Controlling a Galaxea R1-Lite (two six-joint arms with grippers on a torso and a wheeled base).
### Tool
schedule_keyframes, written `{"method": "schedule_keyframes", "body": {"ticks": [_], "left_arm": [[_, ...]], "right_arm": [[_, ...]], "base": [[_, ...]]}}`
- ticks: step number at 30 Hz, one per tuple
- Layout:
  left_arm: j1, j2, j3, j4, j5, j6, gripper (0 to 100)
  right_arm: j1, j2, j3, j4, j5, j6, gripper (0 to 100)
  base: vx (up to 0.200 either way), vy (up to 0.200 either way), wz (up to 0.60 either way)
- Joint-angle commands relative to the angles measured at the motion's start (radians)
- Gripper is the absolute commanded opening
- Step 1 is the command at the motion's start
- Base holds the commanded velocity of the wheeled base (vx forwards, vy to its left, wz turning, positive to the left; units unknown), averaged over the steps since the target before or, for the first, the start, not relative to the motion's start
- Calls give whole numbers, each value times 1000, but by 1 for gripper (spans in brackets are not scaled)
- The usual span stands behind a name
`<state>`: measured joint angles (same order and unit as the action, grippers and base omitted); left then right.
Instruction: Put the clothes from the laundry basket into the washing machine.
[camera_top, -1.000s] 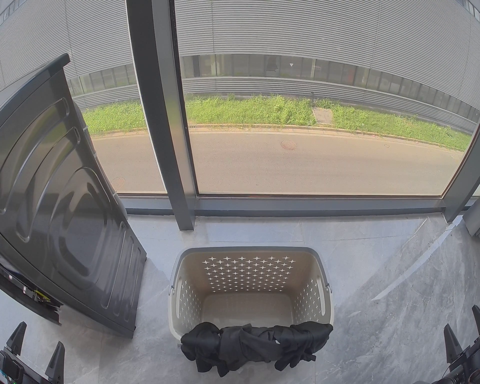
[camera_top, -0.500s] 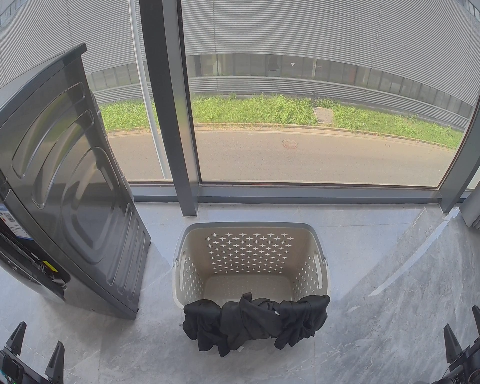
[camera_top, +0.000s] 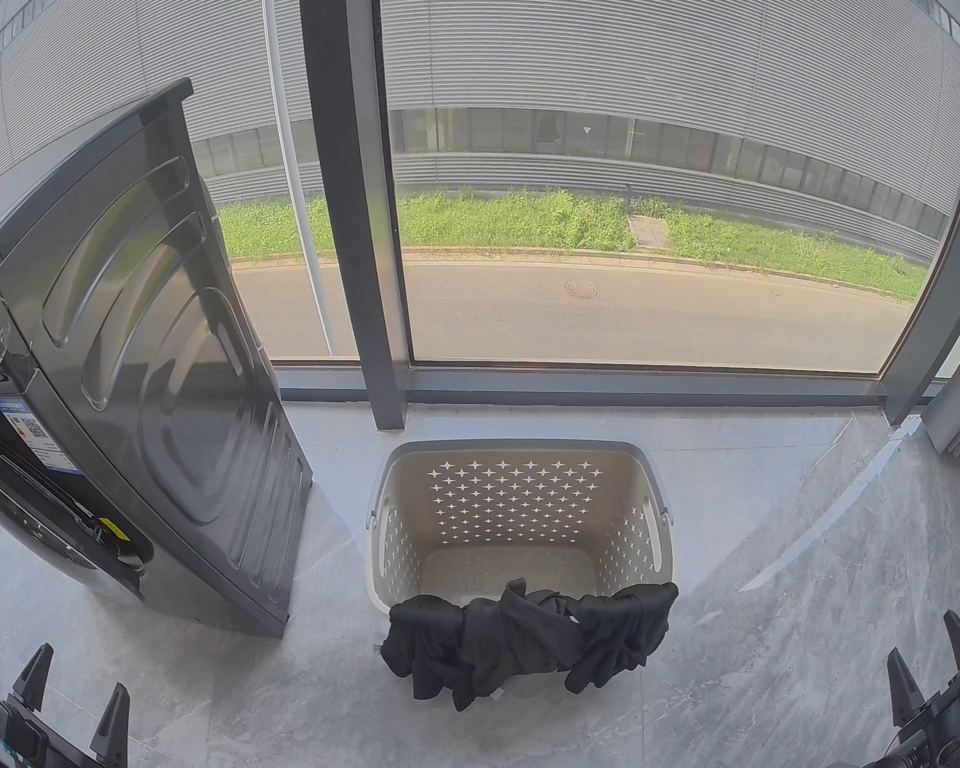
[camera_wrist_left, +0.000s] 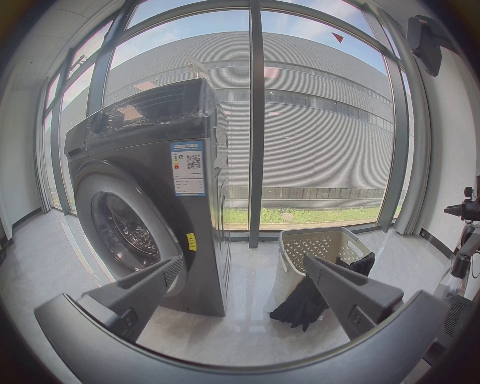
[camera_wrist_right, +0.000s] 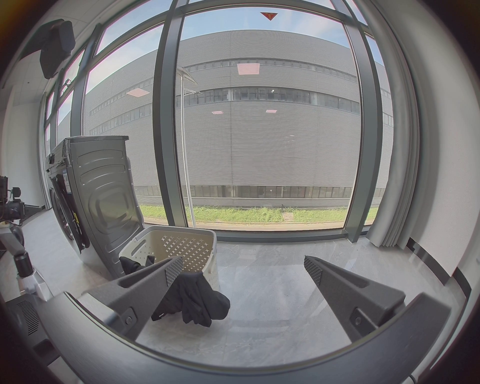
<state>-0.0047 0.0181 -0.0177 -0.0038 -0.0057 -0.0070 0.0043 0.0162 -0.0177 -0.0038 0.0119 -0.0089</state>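
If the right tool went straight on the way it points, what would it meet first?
Probably nothing near: ahead of the right tool lies bare floor, then the window. The laundry basket with the black clothes sits off to its left. Depth is uncertain.

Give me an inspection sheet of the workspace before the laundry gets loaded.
Surface: grey marble-look tile floor, bare around the job's things.
Job's things: cream perforated plastic laundry basket stands on the floor; black clothes hang over its near rim, partly outside; the basket bottom is bare. The dark grey front-loading washing machine stands to the basket's left, apart from it.
Clutter: nothing seen.
Grippers: left end effector open and empty; right end effector open and empty; both well short of the basket.
Cables: nothing seen.
Surroundings: floor-to-ceiling window with dark frame behind the basket; road and grass strip outside.
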Motion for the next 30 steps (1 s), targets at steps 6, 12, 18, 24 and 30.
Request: {"method": "schedule_keyframes", "body": {"ticks": [6, 12, 18, 24, 30], "left_arm": [[0, -18, 16, 1, 0, -5, 100], [0, -18, 16, 1, 0, 1, 100], [0, -18, 16, -1, -5, 7, 100], [2, -18, 16, -1, 1, 5, 100], [2, -18, 16, -2, 3, -2, 100]], "right_arm": [[0, -16, 18, -1, 2, 0, 100], [0, -16, 18, -1, 0, 0, 100], [0, -16, 18, -1, 0, 0, 100], [0, -16, 18, -1, 0, 0, 100], [0, -16, 18, -1, 0, 0, 100]], "base": [[0, 200, 0], [0, 200, 0], [0, 200, 0], [-133, 200, 0], [-200, 200, 0]]}}
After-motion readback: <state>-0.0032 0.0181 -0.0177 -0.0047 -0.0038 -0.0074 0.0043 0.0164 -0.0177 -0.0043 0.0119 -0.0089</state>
